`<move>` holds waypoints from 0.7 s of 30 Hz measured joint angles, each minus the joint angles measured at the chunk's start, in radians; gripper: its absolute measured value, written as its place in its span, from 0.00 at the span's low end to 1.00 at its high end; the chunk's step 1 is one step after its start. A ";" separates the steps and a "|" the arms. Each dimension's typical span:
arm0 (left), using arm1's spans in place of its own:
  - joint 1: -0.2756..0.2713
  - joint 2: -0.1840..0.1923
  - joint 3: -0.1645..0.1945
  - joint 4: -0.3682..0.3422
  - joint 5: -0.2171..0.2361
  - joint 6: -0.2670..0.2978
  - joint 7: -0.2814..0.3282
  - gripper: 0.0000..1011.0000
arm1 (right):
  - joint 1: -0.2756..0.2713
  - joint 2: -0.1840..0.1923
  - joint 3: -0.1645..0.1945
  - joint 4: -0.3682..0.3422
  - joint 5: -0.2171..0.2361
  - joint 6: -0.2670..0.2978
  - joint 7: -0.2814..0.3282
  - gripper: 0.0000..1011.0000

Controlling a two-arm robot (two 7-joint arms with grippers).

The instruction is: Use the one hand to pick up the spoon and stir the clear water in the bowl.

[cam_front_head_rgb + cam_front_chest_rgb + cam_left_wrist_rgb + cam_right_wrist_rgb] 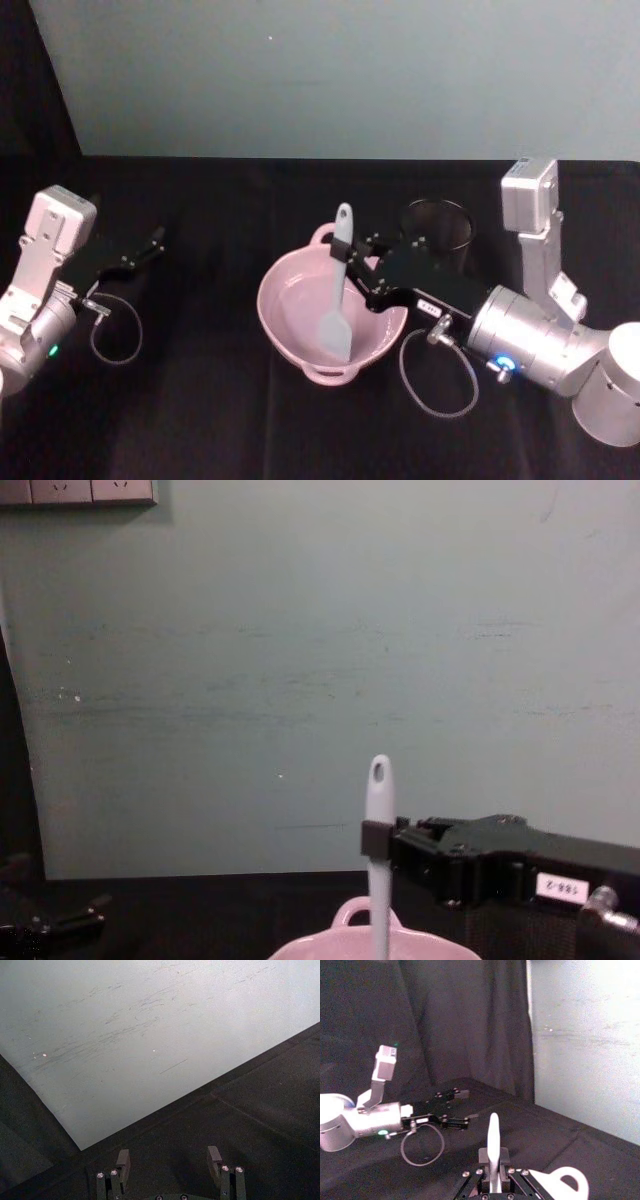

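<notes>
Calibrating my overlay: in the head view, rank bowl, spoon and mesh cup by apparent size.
1. bowl: largest.
2. spoon: about as long as the bowl, far narrower.
3. mesh cup: smallest showing, but partly hidden behind the right gripper, so unsure.

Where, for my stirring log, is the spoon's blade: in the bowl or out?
In. The spoon has its blade inside the bowl, the right end effector shut on its handle; the left end effector idles open.

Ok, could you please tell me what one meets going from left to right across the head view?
Left hand, open and idle → pink bowl → spoon standing in it, gripped by the right hand → black mesh cup → right arm's silver wrist.
</notes>
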 joint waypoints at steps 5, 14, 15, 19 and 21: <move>0.000 0.000 0.000 0.000 0.000 0.000 0.000 1.00 | 0.011 -0.011 -0.031 0.009 0.003 -0.002 -0.001 0.11; 0.000 0.000 0.000 0.000 0.000 0.000 0.000 1.00 | 0.056 -0.058 -0.079 0.070 -0.012 -0.040 -0.019 0.11; 0.000 0.000 0.000 0.000 0.000 0.000 0.000 1.00 | 0.061 -0.063 -0.081 0.077 -0.014 -0.042 -0.021 0.11; 0.000 0.000 0.000 0.000 0.000 0.000 0.000 1.00 | 0.091 -0.090 -0.096 0.116 -0.035 -0.057 -0.034 0.11; 0.000 0.000 0.000 0.000 0.000 0.000 0.000 1.00 | 0.101 -0.099 -0.100 0.130 -0.045 -0.064 -0.040 0.11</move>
